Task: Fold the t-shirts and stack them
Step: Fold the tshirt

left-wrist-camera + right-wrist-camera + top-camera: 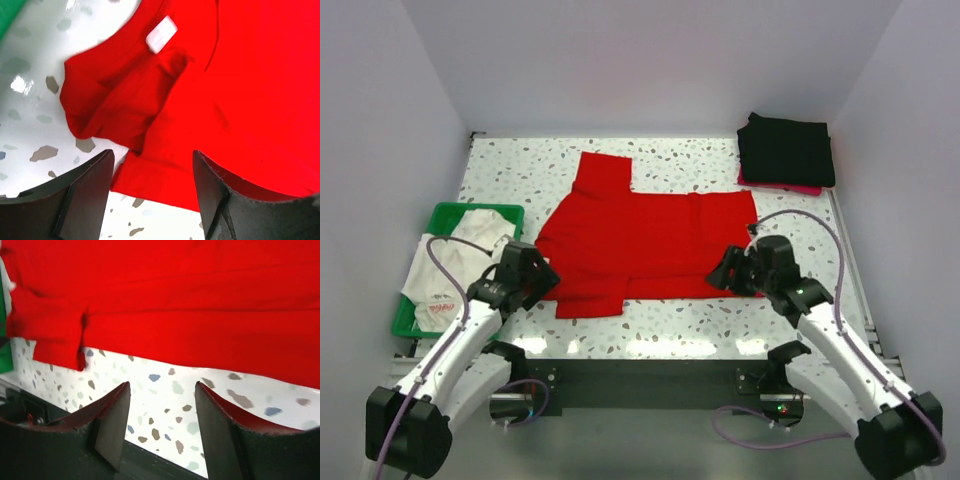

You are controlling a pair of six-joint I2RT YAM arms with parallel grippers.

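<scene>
Speckled counter [670,322] bears the red t-shirt [650,240] laid out centrally, green basket [475,208] holding the white t-shirt [465,240] at left, folded black t-shirts [785,150] far right, left end effector [151,165] and right end effector [162,390] spread, empty, at the red hem.

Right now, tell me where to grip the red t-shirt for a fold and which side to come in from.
Take the red t-shirt by its near long edge, coming from the arms' side, low, with one jaw slid under the cloth. It lies flat and sideways, collar label to the left, so that edge is a thin free line facing the arms. It is probably the easiest pinch.
</scene>
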